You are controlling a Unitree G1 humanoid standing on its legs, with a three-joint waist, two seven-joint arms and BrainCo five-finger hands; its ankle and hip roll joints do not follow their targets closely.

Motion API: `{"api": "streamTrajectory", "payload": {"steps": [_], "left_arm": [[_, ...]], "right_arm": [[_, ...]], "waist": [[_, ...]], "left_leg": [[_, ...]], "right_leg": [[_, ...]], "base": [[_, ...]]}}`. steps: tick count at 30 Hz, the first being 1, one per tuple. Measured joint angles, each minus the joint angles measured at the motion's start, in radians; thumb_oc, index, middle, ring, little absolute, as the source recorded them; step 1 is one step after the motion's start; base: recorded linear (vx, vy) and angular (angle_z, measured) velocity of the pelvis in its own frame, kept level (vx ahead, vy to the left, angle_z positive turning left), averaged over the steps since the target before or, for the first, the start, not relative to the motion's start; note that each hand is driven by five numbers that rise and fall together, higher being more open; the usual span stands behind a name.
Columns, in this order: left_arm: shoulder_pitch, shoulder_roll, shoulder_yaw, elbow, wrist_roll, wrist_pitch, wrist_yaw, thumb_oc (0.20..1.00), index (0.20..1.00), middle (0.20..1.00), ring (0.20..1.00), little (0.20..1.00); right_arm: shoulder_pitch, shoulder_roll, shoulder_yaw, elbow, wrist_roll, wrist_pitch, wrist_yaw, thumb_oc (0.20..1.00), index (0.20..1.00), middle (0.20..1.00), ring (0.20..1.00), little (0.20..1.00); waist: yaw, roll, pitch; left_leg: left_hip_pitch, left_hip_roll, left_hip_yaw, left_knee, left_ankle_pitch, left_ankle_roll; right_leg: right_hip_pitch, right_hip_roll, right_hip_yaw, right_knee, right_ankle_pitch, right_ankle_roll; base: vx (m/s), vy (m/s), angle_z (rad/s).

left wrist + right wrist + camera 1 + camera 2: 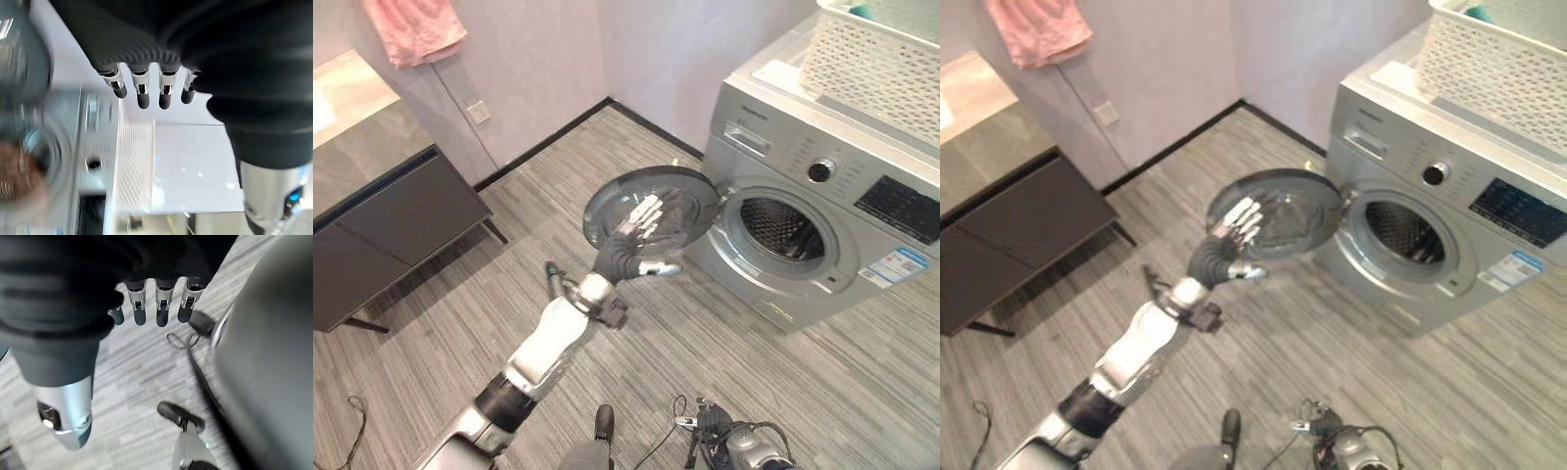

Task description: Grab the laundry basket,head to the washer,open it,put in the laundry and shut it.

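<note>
The silver washing machine (803, 186) stands at the right with its round door (690, 191) swung wide open toward the left. The dark drum opening (781, 230) is exposed. My left hand (641, 220) is in the air short of the door's glass with straight fingers (146, 93), curled round nothing. The white perforated laundry basket (876, 59) sits on top of the washer, with something teal (1477, 14) showing at its rim. My right hand (164, 301) hangs low over the striped floor, fingers relaxed and holding nothing.
A dark low cabinet (391, 225) stands along the left wall. A pink cloth (411, 29) hangs above it. The wall corner lies behind the washer. Grey plank floor (636, 352) stretches in front of the machine.
</note>
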State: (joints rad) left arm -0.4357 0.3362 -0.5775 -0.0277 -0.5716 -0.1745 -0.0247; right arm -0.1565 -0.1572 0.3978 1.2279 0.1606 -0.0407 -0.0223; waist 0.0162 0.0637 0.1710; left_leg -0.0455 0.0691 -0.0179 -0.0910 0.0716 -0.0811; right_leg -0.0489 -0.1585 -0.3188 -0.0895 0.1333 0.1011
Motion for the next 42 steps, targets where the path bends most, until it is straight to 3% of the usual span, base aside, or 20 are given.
{"api": "streamTrajectory", "payload": {"steps": [5, 12, 16, 19, 20, 21, 22, 24, 25, 28, 31, 32, 34, 35, 36, 37, 38, 39, 41, 42], "left_arm": [[-0.042, 0.025, -0.038, 0.208, 0.005, 0.021, -0.03, 1.0, 1.0, 1.0, 1.0, 1.0], [-0.14, 0.177, -0.096, 0.573, 0.278, 0.074, -0.031, 1.0, 1.0, 1.0, 1.0, 1.0], [-0.146, 0.251, -0.09, 0.609, 0.362, 0.088, -0.027, 1.0, 1.0, 1.0, 1.0, 1.0], [-0.134, 0.246, -0.086, 0.628, 0.388, 0.09, -0.028, 1.0, 1.0, 1.0, 1.0, 1.0], [-0.128, 0.229, -0.074, 0.647, 0.396, 0.092, -0.028, 1.0, 1.0, 1.0, 1.0, 1.0], [-0.125, 0.198, -0.068, 0.669, 0.399, 0.094, -0.028, 1.0, 1.0, 1.0, 1.0, 1.0], [-0.111, 0.183, -0.066, 0.673, 0.406, 0.093, -0.029, 1.0, 1.0, 1.0, 1.0, 1.0], [-0.11, 0.114, -0.02, 0.723, 0.423, 0.093, -0.02, 1.0, 1.0, 1.0, 1.0, 1.0], [-0.111, 0.093, -0.014, 0.73, 0.423, 0.092, -0.016, 1.0, 1.0, 1.0, 1.0, 1.0], [-0.111, 0.093, -0.009, 0.721, 0.424, 0.091, -0.016, 1.0, 1.0, 1.0, 1.0, 1.0], [-0.117, 0.078, -0.006, 0.755, 0.424, 0.09, -0.015, 1.0, 1.0, 1.0, 1.0, 1.0], [-0.133, 0.055, -0.005, 0.82, 0.426, 0.09, -0.012, 1.0, 1.0, 1.0, 1.0, 1.0], [-0.106, 0.016, -0.024, 0.83, 0.436, 0.091, -0.008, 1.0, 1.0, 1.0, 1.0, 1.0], [-0.09, -0.002, -0.023, 0.826, 0.435, 0.09, -0.002, 1.0, 1.0, 1.0, 1.0, 1.0], [-0.066, -0.002, -0.02, 0.827, 0.434, 0.09, 0.0, 1.0, 1.0, 1.0, 1.0, 1.0], [-0.059, 0.002, -0.012, 0.838, 0.434, 0.09, 0.0, 1.0, 1.0, 1.0, 1.0, 1.0], [-0.052, 0.003, -0.001, 0.854, 0.434, 0.09, 0.001, 1.0, 1.0, 1.0, 1.0, 1.0], [-0.043, 0.003, 0.01, 0.862, 0.434, 0.092, 0.001, 1.0, 1.0, 1.0, 1.0, 1.0], [-0.06, 0.005, 0.014, 0.877, 0.435, 0.091, 0.007, 1.0, 1.0, 1.0, 1.0, 1.0], [-0.069, 0.009, 0.024, 0.894, 0.435, 0.092, 0.011, 1.0, 1.0, 1.0, 1.0, 1.0]], "right_arm": [[0.023, -0.038, -0.065, -0.01, -0.016, -0.004, 0.002, 1.0, 1.0, 1.0, 1.0, 1.0], [0.078, -0.09, -0.095, -0.026, 0.012, -0.002, 0.008, 1.0, 1.0, 1.0, 1.0, 1.0], [0.095, -0.092, -0.114, -0.011, 0.021, -0.002, 0.012, 1.0, 1.0, 1.0, 1.0, 1.0], [0.094, -0.098, -0.152, 0.003, 0.021, -0.001, 0.014, 1.0, 1.0, 1.0, 1.0, 1.0], [0.095, -0.106, -0.206, -0.002, 0.023, 0.0, 0.023, 1.0, 1.0, 1.0, 1.0, 1.0], [0.1, -0.133, -0.245, -0.017, 0.024, -0.004, 0.027, 1.0, 1.0, 1.0, 1.0, 1.0], [0.105, -0.152, -0.25, -0.022, 0.026, -0.001, 0.028, 1.0, 1.0, 1.0, 1.0, 1.0], [0.124, -0.174, -0.262, -0.037, 0.058, 0.001, 0.028, 1.0, 1.0, 1.0, 1.0, 1.0], [0.131, -0.175, -0.262, -0.043, 0.062, 0.0, 0.029, 1.0, 1.0, 1.0, 1.0, 1.0], [0.144, -0.17, -0.27, -0.042, 0.063, 0.009, 0.029, 1.0, 1.0, 1.0, 1.0, 1.0], [0.159, -0.17, -0.293, -0.031, 0.063, 0.012, 0.028, 1.0, 1.0, 1.0, 1.0, 1.0], [0.157, -0.172, -0.314, -0.024, 0.065, 0.015, 0.027, 1.0, 1.0, 1.0, 1.0, 1.0], [0.206, -0.173, -0.352, 0.032, 0.065, 0.024, 0.024, 1.0, 1.0, 1.0, 1.0, 1.0], [0.224, -0.187, -0.353, 0.04, 0.064, 0.022, 0.025, 1.0, 1.0, 1.0, 1.0, 1.0], [0.197, -0.204, -0.347, 0.054, 0.062, 0.024, 0.025, 1.0, 1.0, 1.0, 1.0, 1.0], [0.175, -0.205, -0.349, 0.053, 0.062, 0.022, 0.026, 1.0, 1.0, 1.0, 1.0, 1.0], [0.157, -0.202, -0.349, 0.051, 0.062, 0.017, 0.028, 1.0, 1.0, 1.0, 1.0, 1.0], [0.155, -0.204, -0.35, 0.052, 0.062, 0.01, 0.025, 1.0, 1.0, 1.0, 1.0, 1.0], [0.151, -0.208, -0.307, 0.057, 0.063, 0.011, 0.02, 1.0, 1.0, 1.0, 1.0, 1.0], [0.143, -0.206, -0.282, 0.055, 0.062, 0.015, 0.015, 1.0, 1.0, 1.0, 1.0, 1.0]], "waist": [[-0.041, -0.019, -0.028], [-0.06, -0.099, -0.032], [-0.056, -0.152, -0.003], [-0.052, -0.165, 0.002], [-0.064, -0.162, 0.015], [-0.081, -0.148, 0.036], [-0.088, -0.122, 0.037], [-0.117, -0.079, 0.066], [-0.121, -0.061, 0.07], [-0.139, -0.068, 0.077], [-0.187, -0.06, 0.092], [-0.197, -0.059, 0.107], [-0.205, -0.069, 0.08], [-0.209, -0.041, 0.064], [-0.208, 0.0, 0.043], [-0.203, -0.002, 0.039], [-0.193, -0.025, 0.032], [-0.185, -0.062, -0.011], [-0.166, -0.1, -0.034], [-0.157, -0.128, -0.042]], "left_leg": [[-0.013, 0.011, 0.033, -0.001, -0.005, -0.004], [-0.054, 0.032, 0.082, 0.001, 0.0, -0.012], [-0.105, 0.027, 0.089, 0.094, -0.046, -0.009], [-0.098, 0.006, 0.111, 0.098, -0.059, 0.007], [-0.092, -0.018, 0.111, 0.115, -0.079, 0.035], [-0.11, -0.054, 0.092, 0.196, -0.132, 0.112], [-0.098, -0.059, 0.081, 0.204, -0.148, 0.09], [-0.078, -0.064, 0.071, 0.243, -0.183, 0.112], [-0.082, -0.057, 0.057, 0.24, -0.181, 0.117], [-0.083, -0.064, 0.049, 0.215, -0.176, 0.135], [-0.053, -0.067, -0.004, 0.196, -0.183, 0.131], [-0.006, -0.063, -0.034, 0.189, -0.22, 0.105], [0.118, -0.027, -0.102, 0.109, -0.256, 0.038], [0.165, 0.018, -0.123, 0.061, -0.265, 0.024], [0.195, 0.086, -0.11, 0.09, -0.251, -0.015], [0.191, 0.118, -0.082, 0.156, -0.251, -0.028], [0.168, 0.132, -0.082, 0.27, -0.247, -0.039], [-0.016, 0.141, -0.117, 0.632, -0.176, -0.07], [-0.158, 0.143, -0.164, 0.898, -0.134, -0.058], [-0.22, 0.137, -0.157, 0.934, -0.135, -0.052]], "right_leg": [[-0.037, 0.015, 0.037, -0.007, 0.004, -0.01], [-0.108, 0.041, 0.083, 0.0, 0.028, -0.027], [-0.124, 0.036, 0.107, 0.002, 0.041, -0.029], [-0.125, 0.014, 0.123, 0.003, 0.036, -0.016], [-0.134, -0.006, 0.136, 0.045, 0.029, -0.007], [-0.165, -0.043, 0.156, 0.16, -0.014, 0.025], [-0.183, -0.046, 0.169, 0.213, -0.019, 0.033], [-0.283, -0.047, 0.262, 0.465, -0.05, 0.041], [-0.304, -0.031, 0.284, 0.495, -0.088, 0.035], [-0.333, -0.012, 0.281, 0.358, -0.119, 0.048], [-0.314, -0.016, 0.3, 0.039, -0.072, 0.051], [-0.321, -0.02, 0.343, -0.011, -0.037, 0.063], [-0.267, -0.032, 0.276, 0.133, -0.059, 0.067], [-0.27, 0.005, 0.247, 0.169, -0.012, 0.056], [-0.266, 0.075, 0.223, 0.222, -0.037, 0.014], [-0.248, 0.113, 0.218, 0.245, -0.062, -0.024], [-0.218, 0.136, 0.216, 0.255, -0.084, -0.051], [-0.179, 0.166, 0.191, 0.248, -0.108, -0.112], [-0.138, 0.197, 0.17, 0.239, -0.128, -0.134], [-0.119, 0.206, 0.17, 0.239, -0.15, -0.171]], "base": [[0.0, 0.01, -0.25], [0.0, 0.048, -0.2], [0.02, 0.174, -0.11], [0.12, 0.323, -0.14], [0.21, 0.42, -0.01], [0.17, 0.309, -0.12], [0.29, 0.261, -0.1], [0.22, 0.085, -0.09], [0.2, -0.005, 0.15], [0.31, -0.051, 0.1], [0.52, -0.156, 0.46], [0.78, -0.358, 1.01], [0.67, -0.382, 1.12], [0.49, -0.397, 0.62], [0.45, -0.45, 0.17], [0.34, -0.436, -0.15], [0.25, -0.418, -0.16], [0.12, -0.259, -0.03], [0.19, -0.299, -0.04], [0.29, -0.224, -0.04]]}}
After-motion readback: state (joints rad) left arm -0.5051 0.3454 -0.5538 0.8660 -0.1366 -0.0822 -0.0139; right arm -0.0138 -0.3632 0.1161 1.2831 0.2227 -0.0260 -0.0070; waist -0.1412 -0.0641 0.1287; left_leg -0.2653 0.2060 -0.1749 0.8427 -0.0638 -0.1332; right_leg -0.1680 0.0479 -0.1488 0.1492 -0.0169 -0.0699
